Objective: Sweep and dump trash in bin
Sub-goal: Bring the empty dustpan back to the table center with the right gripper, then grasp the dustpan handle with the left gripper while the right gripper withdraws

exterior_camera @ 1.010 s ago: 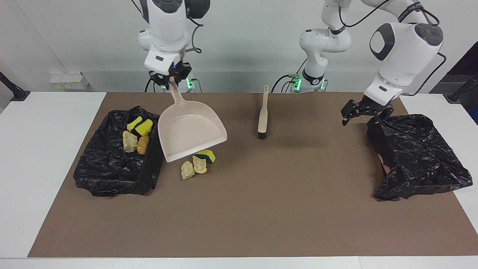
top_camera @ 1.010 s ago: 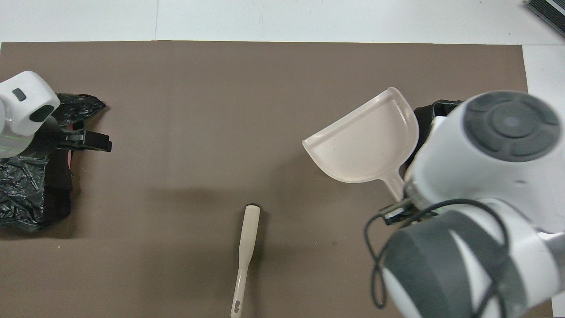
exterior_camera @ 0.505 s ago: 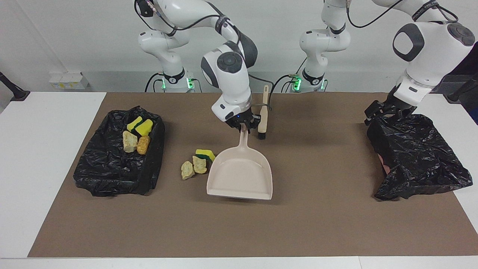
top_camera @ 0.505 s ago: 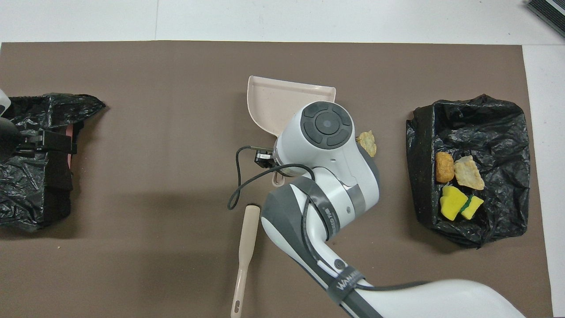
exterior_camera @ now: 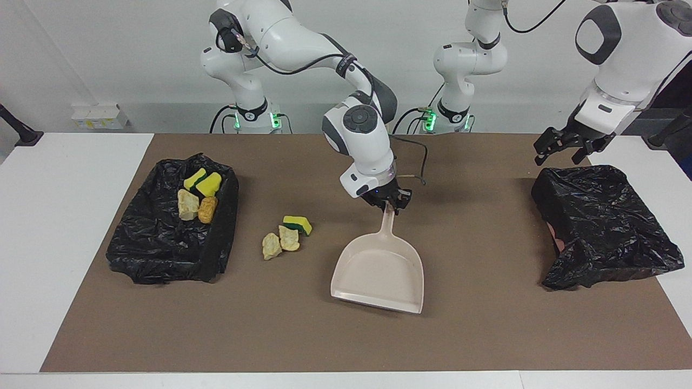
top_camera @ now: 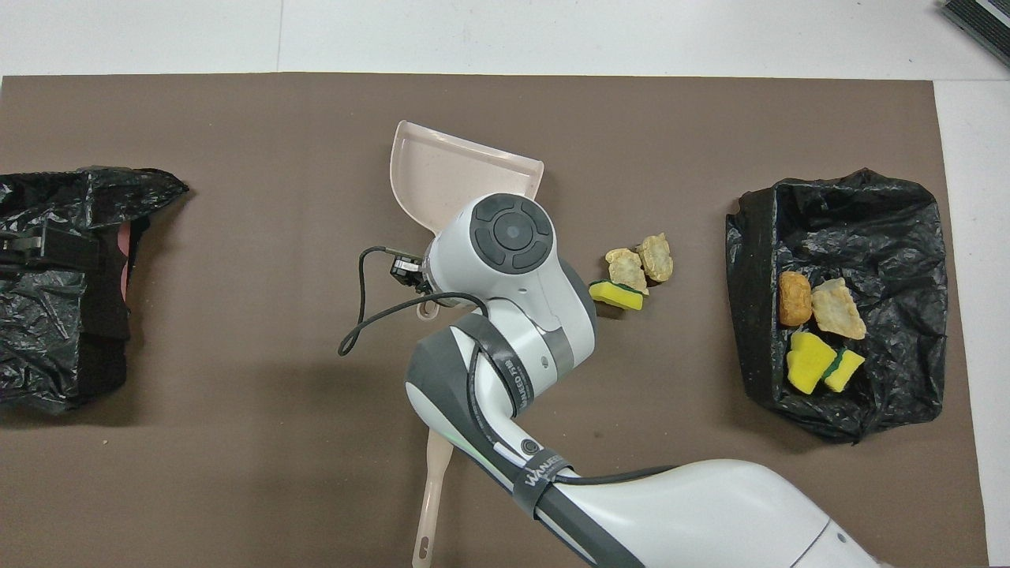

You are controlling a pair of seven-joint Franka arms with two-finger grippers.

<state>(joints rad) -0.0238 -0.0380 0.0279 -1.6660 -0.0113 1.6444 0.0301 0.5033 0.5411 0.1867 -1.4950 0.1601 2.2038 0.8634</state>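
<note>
The right end effector [exterior_camera: 390, 204], clamped on the handle of the dustpan [exterior_camera: 380, 273], has carried it away from the lined bin [exterior_camera: 162, 254] at the right arm's end of the worktop [exterior_camera: 303, 335]. A second ago the pan hung beside that bin; now its flat lip hangs just above the worktop, past the loose trash [exterior_camera: 285, 236] as counted from the bin. Three scraps lie near the bin, between it and the pan; four more [exterior_camera: 197, 195] sit inside it. So a second sweep seems due. The brush [top_camera: 432, 497] is mostly hidden under the arm. The left end effector [exterior_camera: 565, 143] has lifted off the other bag [exterior_camera: 605, 227] and is moving over it, fingers spread.
</note>
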